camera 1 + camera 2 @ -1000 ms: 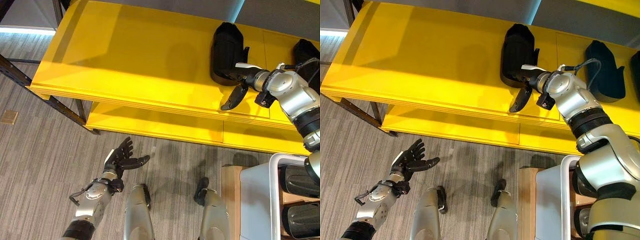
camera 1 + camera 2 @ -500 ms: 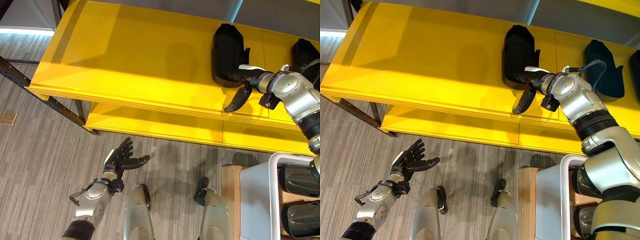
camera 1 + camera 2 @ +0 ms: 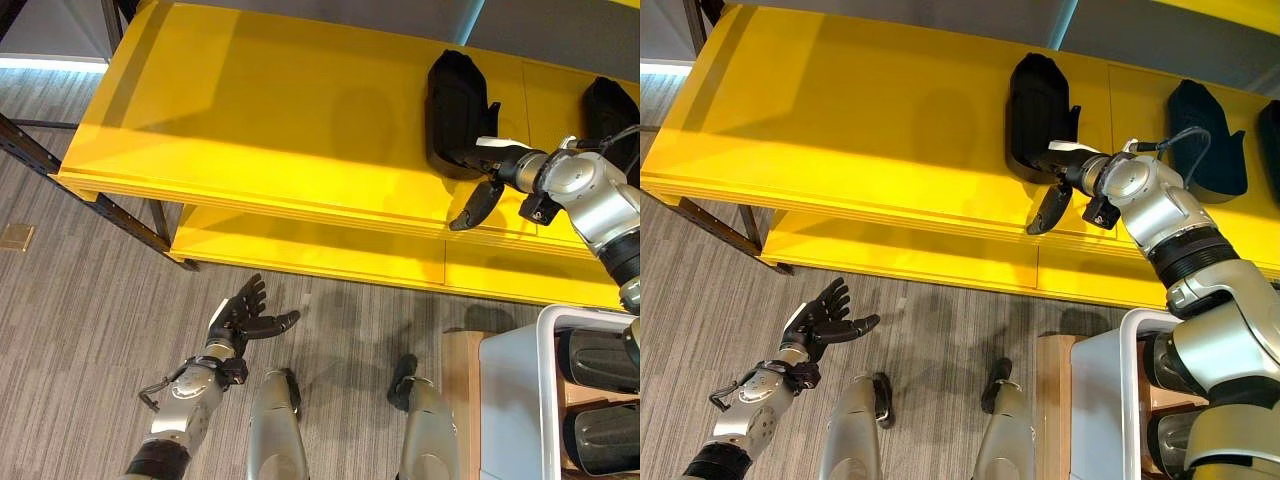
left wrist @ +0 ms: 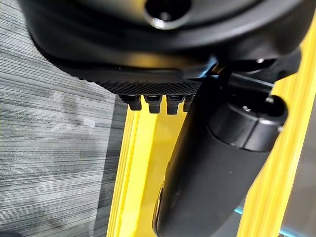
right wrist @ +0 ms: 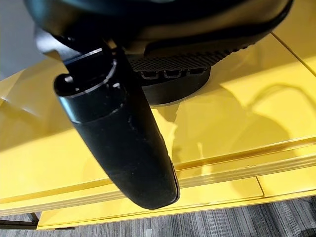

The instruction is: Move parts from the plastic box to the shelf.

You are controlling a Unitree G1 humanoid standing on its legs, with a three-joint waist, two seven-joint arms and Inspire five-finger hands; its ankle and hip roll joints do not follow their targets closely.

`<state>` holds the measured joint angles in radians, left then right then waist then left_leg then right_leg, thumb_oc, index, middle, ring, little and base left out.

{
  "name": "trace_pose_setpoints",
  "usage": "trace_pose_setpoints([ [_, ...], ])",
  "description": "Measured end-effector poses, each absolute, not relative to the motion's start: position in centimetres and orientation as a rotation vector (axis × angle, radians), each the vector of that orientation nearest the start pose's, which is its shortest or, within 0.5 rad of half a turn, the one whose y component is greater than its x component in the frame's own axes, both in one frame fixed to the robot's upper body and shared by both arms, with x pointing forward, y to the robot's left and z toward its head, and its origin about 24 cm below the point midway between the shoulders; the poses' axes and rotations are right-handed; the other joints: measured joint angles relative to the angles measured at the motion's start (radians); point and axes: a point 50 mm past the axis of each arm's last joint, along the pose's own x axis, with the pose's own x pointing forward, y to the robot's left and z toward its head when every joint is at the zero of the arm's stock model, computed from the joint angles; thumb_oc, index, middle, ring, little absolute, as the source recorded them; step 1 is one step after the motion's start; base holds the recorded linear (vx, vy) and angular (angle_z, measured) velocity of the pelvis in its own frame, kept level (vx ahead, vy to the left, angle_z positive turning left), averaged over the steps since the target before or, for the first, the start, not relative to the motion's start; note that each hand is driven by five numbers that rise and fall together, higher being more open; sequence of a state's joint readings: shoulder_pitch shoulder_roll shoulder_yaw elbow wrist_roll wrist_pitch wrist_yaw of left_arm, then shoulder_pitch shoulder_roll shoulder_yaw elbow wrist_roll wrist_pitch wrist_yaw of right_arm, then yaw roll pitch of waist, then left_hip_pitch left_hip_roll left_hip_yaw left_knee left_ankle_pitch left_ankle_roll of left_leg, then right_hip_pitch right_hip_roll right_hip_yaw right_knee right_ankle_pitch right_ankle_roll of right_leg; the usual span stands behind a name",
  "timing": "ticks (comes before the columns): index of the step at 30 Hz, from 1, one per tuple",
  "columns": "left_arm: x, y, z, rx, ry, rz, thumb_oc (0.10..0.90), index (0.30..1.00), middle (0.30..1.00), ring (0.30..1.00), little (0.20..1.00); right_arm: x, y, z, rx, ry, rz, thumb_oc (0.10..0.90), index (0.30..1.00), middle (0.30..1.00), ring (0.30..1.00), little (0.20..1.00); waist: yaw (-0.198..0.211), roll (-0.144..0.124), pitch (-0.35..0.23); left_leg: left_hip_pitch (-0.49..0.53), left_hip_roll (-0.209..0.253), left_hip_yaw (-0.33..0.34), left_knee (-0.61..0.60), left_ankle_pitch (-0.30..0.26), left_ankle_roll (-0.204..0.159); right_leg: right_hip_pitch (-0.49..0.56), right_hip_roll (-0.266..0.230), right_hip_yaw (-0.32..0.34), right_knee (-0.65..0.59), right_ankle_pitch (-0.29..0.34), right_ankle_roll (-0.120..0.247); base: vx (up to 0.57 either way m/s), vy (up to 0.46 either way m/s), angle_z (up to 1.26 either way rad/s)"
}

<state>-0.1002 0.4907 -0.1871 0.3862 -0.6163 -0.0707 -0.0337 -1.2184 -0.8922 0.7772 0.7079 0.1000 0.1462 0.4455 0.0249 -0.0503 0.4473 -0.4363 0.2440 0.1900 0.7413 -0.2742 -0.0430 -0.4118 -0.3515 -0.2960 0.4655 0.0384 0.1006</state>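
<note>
A black moulded plastic part (image 3: pixel 456 112) is seen standing on the top board of the bright yellow shelf (image 3: pixel 260 110), towards its right side. The right hand (image 3: pixel 1058 180) is reached over the shelf's front edge just beside that part's near end; its fingers are stretched towards the part's base and its thumb hangs loose over the board, so the hand is released and nothing is grasped. Whether the fingertips touch the part cannot be told. A second black part (image 3: pixel 1207 138) is set further right on the same board, apart from the first. More dark parts (image 3: pixel 603 360) are lodged in the white plastic box (image 3: pixel 548 400) at the lower right, below the shelf. The left hand (image 3: pixel 240 318) is held low over the grey striped floor (image 3: pixel 80 310), fingers spread and relaxed, holding nothing.
</note>
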Motion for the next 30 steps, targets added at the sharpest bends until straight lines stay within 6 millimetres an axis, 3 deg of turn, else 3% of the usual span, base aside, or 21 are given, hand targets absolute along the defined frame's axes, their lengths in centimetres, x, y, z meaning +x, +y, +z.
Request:
trace_pose_setpoints([
  [9, 26.0, 23.8, 0.1, -0.089, 0.255, -0.004, 0.9, 1.0, 1.0, 1.0, 1.0, 38.2, -21.6, 27.7, -1.186, -0.043, 0.32, 0.9, 1.0, 1.0, 1.0, 1.0, -0.017, -0.011, -0.001, -0.002, 0.002, 0.001, 0.005, -0.005, 0.002, 0.0, 0.002, 0.002, 0.003, 0.001, 0.001, 0.0, 0.0, 0.0],
  [18, 25.9, 25.0, 0.5, -0.104, 0.234, 0.055, 0.9, 1.0, 1.0, 1.0, 1.0, 36.2, -24.0, 31.9, -1.277, -0.171, 0.155, 0.9, 1.0, 1.0, 1.0, 1.0, -0.024, -0.024, -0.003, -0.001, 0.009, 0.003, 0.005, -0.008, 0.001, 0.001, 0.008, 0.002, -0.006, 0.001, 0.002, 0.0, -0.002, -0.01],
  [24, 25.7, 25.2, 0.4, -0.107, 0.238, 0.063, 0.9, 1.0, 1.0, 1.0, 1.0, 34.4, -23.3, 34.2, -1.295, -0.315, 0.136, 0.9, 1.0, 1.0, 1.0, 1.0, -0.039, -0.025, -0.004, 0.0, 0.016, 0.005, 0.002, -0.009, -0.001, 0.003, 0.017, 0.002, -0.007, 0.005, 0.006, 0.0, -0.002, -0.02],
  [30, 25.5, 25.3, 0.3, -0.12, 0.234, 0.078, 0.9, 1.0, 1.0, 1.0, 1.0, 31.2, -23.1, 33.3, -1.206, -0.525, 0.136, 0.9, 1.0, 1.0, 1.0, 1.0, -0.047, -0.033, -0.008, 0.024, 0.02, 0.021, -0.022, -0.006, -0.005, 0.02, 0.032, 0.01, -0.048, 0.025, 0.008, 0.03, -0.016, -0.07],
])
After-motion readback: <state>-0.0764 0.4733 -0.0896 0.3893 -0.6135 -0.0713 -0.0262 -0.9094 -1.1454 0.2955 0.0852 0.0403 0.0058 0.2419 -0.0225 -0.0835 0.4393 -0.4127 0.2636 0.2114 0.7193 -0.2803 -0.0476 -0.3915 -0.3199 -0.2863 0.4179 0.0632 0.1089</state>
